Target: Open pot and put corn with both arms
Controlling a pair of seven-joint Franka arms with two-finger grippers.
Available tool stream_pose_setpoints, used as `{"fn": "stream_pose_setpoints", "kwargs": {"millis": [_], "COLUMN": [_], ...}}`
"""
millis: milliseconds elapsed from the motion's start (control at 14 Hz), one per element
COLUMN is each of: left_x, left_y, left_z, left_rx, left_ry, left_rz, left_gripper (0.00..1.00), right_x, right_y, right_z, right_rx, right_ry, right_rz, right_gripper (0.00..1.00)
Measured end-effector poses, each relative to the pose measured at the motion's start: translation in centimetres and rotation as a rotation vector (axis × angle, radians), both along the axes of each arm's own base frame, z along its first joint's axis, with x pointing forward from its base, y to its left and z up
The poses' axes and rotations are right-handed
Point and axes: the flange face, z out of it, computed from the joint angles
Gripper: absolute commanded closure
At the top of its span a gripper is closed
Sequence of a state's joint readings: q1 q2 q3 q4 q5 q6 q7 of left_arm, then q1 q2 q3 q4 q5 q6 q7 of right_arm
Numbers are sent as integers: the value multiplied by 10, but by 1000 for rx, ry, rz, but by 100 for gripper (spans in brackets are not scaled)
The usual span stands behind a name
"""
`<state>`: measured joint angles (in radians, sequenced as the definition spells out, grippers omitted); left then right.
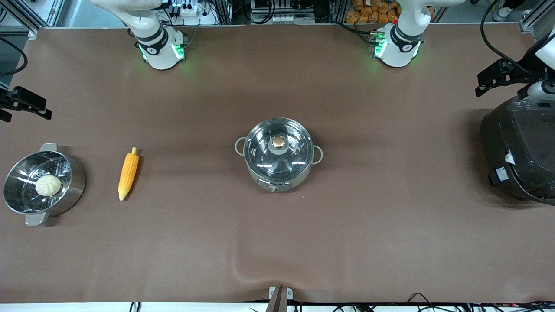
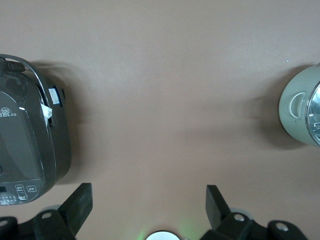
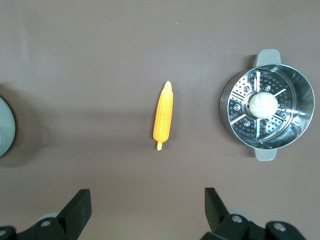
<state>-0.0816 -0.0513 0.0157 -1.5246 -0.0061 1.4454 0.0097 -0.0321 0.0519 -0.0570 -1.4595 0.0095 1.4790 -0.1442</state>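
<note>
The grey-green pot point(image 1: 278, 173) stands at the middle of the table with its glass lid point(image 1: 260, 151) on, copper knob on top; its edge shows in the left wrist view point(image 2: 295, 107). The corn point(image 1: 128, 173) lies flat on the table toward the right arm's end, also in the right wrist view point(image 3: 163, 117). My left gripper point(image 2: 148, 205) is open and empty, high over the table between the pot and the black cooker. My right gripper point(image 3: 147, 205) is open and empty, high over the right arm's end, apart from the corn.
A shiny steel steamer pot point(image 1: 78, 182) with a whitish bun point(image 1: 48, 185) in it stands beside the corn at the right arm's end. A big black cooker point(image 1: 520, 147) stands at the left arm's end. A brown mat covers the table.
</note>
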Motion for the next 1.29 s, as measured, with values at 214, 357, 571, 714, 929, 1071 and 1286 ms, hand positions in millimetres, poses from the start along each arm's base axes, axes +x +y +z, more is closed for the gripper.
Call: {"fn": "stream_pose_setpoints", "kwargs": {"millis": [214, 357, 571, 714, 929, 1071, 1286], "left_x": [0, -1, 1, 7, 19, 27, 40], "left_y": [2, 2, -1, -7, -32, -54, -80], "left_z": [1, 4, -1, -12, -38, -59, -87], "left_rx": [0, 0, 2, 4, -13, -59, -109], "left_ry": [-2, 3, 28, 49, 101, 143, 186], "left_rz": [4, 4, -2, -12, -52, -79, -69], "left_gripper": [0, 0, 0, 0, 0, 0, 0], "right_x": [0, 0, 0, 1, 11, 25, 45], "right_y": [0, 0, 0, 0, 3, 9, 22], "right_z": [0, 0, -1, -3, -25, -57, -130], "right_rx": [0, 0, 0, 0, 0, 0, -5], "right_ry": [0, 0, 1, -2, -5, -12, -60], "right_rz": [0, 0, 0, 1, 6, 16, 39], "right_gripper": [0, 0, 0, 0, 0, 0, 0]}}
